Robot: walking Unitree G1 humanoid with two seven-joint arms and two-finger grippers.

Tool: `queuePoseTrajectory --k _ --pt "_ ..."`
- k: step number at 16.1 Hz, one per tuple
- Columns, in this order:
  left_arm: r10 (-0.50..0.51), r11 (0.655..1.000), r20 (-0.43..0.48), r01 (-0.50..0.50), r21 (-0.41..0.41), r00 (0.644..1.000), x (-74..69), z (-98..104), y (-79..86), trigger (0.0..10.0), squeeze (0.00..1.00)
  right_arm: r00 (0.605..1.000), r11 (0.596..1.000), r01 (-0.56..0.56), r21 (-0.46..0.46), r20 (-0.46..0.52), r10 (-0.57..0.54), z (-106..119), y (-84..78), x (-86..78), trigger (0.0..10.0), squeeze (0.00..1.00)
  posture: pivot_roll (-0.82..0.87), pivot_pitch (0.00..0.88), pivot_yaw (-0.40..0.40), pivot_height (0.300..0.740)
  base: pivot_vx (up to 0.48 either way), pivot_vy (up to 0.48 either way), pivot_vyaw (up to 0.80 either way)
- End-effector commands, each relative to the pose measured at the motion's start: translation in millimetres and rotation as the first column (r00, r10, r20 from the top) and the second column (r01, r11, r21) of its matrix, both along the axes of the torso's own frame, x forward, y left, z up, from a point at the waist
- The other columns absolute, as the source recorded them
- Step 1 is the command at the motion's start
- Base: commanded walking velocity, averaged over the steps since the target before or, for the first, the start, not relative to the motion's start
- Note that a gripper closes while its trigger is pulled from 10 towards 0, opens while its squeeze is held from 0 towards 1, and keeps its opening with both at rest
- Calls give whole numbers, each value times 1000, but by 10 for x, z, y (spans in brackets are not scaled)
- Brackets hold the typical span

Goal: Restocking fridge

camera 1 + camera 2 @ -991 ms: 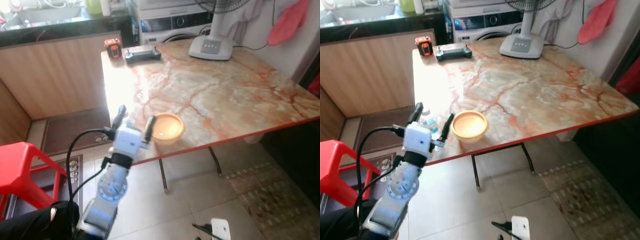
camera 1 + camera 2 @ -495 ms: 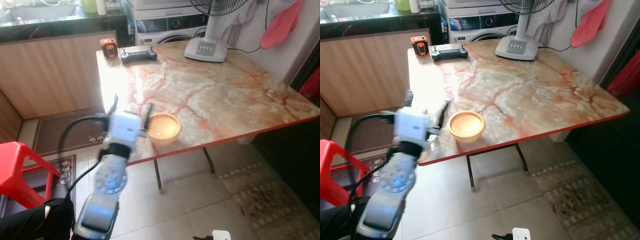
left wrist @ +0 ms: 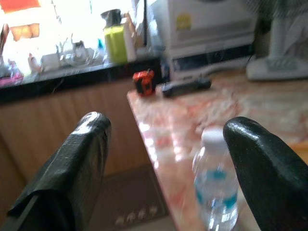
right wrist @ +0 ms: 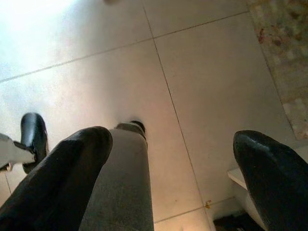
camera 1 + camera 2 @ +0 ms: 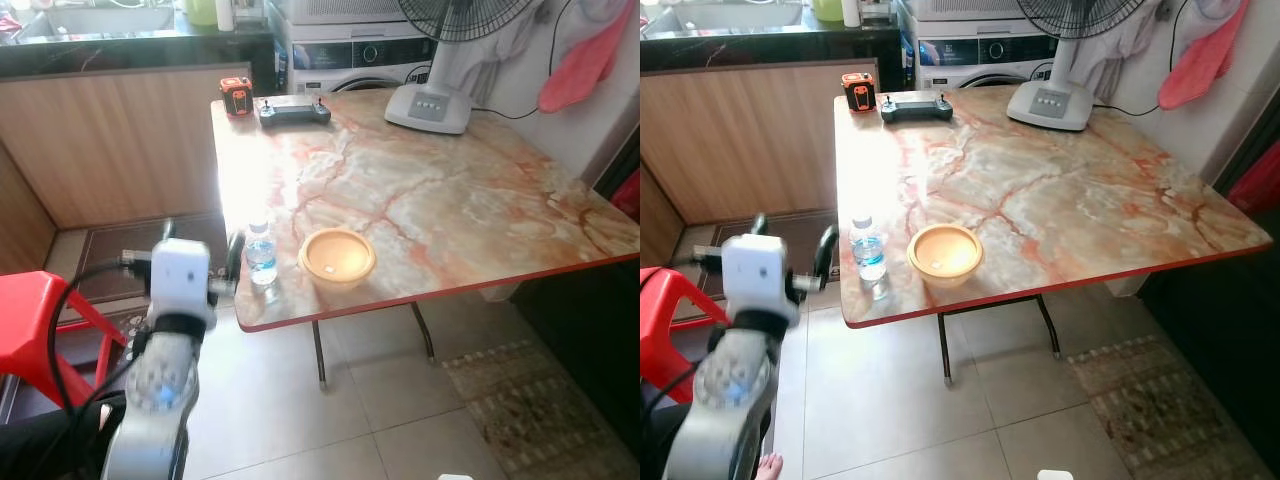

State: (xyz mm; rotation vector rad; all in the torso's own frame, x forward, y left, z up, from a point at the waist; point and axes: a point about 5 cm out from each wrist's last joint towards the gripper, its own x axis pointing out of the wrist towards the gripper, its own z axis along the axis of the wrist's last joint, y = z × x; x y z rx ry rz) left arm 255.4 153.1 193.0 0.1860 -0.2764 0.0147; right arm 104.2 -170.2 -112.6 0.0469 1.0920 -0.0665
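A small clear water bottle (image 5: 261, 253) with a blue label stands upright near the front left corner of the marble table (image 5: 450, 210). An orange bowl (image 5: 337, 258) sits just right of it. My left gripper (image 5: 200, 245) is open and hangs off the table's left edge, a little left of the bottle and not touching it. In the left wrist view the bottle (image 3: 216, 187) stands close to one black finger (image 3: 262, 163), seen between the two. My right gripper (image 4: 173, 163) is open and points down at the tiled floor.
At the table's far end lie an orange tape measure (image 5: 235, 95), a black controller (image 5: 294, 110) and a fan base (image 5: 430, 105). A red stool (image 5: 40, 320) stands at my left. A wooden counter (image 5: 120, 140) lies beyond, a patterned rug (image 5: 530, 400) at the right.
My left gripper has drawn back leftward off the table, away from the bottle it was around. The bottle now stands free. The camera view also shifted.
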Motion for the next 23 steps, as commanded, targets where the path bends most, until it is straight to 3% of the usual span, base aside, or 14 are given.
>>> queuePoseTrajectory --k 1,5,9,15,20,22,23 --pt "-11 1000 6 11 -29 1000 75 54 -2 10000 0 999 998 45 41 -23 -44 -31 83 -103 10000 0 91 0 -19 740 0 0 0" --pt "11 999 64 -8 -52 998 168 208 64 10000 0 998 995 56 78 -12 -55 -34 153 -127 10000 0 76 0 8 740 61 0 0" --pt "9 1000 65 -7 -28 998 202 227 111 10000 0 999 996 41 77 -13 -40 -34 163 -124 10000 0 71 0 15 740 281 0 0" --pt "-29 999 58 32 -37 998 238 211 42 10000 0 999 996 49 78 -9 -49 -30 153 -107 10000 0 82 0 9 740 331 0 267" --pt "-107 994 51 109 -25 993 235 210 -66 10000 0 999 996 47 80 -1 -48 -23 149 -83 10000 0 89 0 3 740 190 0 0" --pt "-195 976 -64 187 -111 979 224 41 -140 10000 0 999 996 33 79 -3 -33 -23 157 -78 10000 0 99 0 0 740 0 0 0" --pt "-246 963 -75 235 -129 966 200 37 -192 10000 0 999 996 32 81 -3 -32 -23 159 -76 10000 0 99 0 0 740 0 0 0"
